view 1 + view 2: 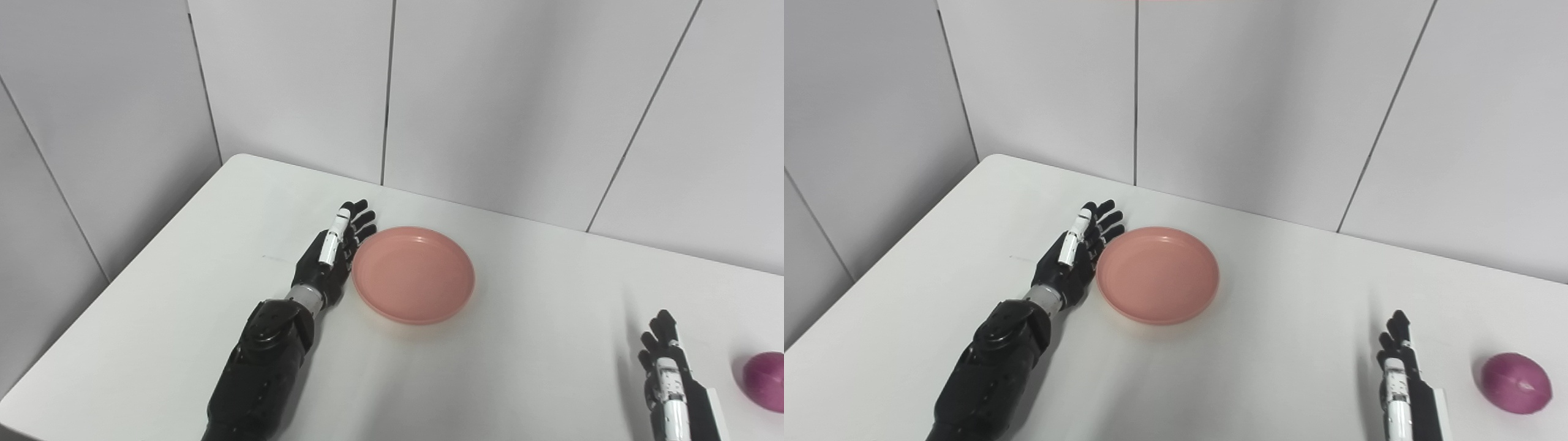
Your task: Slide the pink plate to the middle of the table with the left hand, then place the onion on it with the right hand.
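On the white worktop (184,318), the left hand (331,257) lies just left of the pink plate (413,274), its fingers (361,220) released, stretched flat and apart, and holding nothing; their inner side sits against the plate's left rim, though actual contact cannot be told. The plate is empty. Well to the right of the plate, the right hand (1399,367) stands edge-up near the bottom border, fingers extended and empty. The purple onion (1516,383) rests just right of that hand, apart from it. No writing is readable.

Black arms, black hand (334,251) with white segment.
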Motion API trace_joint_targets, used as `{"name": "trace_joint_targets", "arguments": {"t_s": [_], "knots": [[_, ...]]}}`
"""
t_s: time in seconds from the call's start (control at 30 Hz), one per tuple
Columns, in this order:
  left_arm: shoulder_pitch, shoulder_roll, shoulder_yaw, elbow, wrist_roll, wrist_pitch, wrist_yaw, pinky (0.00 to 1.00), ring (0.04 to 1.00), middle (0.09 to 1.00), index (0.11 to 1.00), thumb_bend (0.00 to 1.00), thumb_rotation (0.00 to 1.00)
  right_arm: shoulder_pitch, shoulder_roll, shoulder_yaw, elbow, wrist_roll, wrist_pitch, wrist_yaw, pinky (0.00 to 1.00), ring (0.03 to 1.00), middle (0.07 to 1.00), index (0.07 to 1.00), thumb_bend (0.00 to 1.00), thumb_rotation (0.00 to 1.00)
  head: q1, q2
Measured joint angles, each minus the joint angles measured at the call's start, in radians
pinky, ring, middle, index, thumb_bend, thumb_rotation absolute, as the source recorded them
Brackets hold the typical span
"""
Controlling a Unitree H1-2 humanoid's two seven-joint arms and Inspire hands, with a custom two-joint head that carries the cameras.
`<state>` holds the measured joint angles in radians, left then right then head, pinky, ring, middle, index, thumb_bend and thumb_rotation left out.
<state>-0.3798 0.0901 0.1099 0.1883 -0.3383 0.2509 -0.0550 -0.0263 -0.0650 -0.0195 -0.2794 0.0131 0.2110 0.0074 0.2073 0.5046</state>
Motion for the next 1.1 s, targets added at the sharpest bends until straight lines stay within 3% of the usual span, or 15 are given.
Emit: {"name": "trace_joint_targets", "arguments": {"t_s": [0.33, 0.7, 1.1], "knots": [[0.017, -0.047, -0.026, -0.032, 0.025, 0.002, 0.002, 0.94, 0.961, 0.962, 0.936, 0.39, 1.0, 0.007, 0.001, 0.005, 0.018, -0.002, -0.001, 0.0, 1.0, 1.0, 1.0, 1.0, 0.13, 1.0, -0.043, 0.028], [0.058, -0.126, -0.041, -0.11, 0.056, 0.025, 0.028, 0.92, 0.944, 0.953, 0.941, 0.42, 1.0, 0.008, 0.022, 0.014, 0.029, -0.023, -0.003, -0.008, 1.0, 0.982, 0.995, 0.996, 0.19, 1.0, -0.138, 0.071], [0.087, -0.154, -0.099, -0.158, 0.094, 0.048, 0.037, 0.91, 0.933, 0.943, 0.92, 0.44, 1.0, 0.007, 0.041, 0.023, 0.052, -0.05, -0.026, -0.024, 1.0, 0.965, 0.982, 0.994, 0.22, 1.0, -0.223, 0.112]]}}
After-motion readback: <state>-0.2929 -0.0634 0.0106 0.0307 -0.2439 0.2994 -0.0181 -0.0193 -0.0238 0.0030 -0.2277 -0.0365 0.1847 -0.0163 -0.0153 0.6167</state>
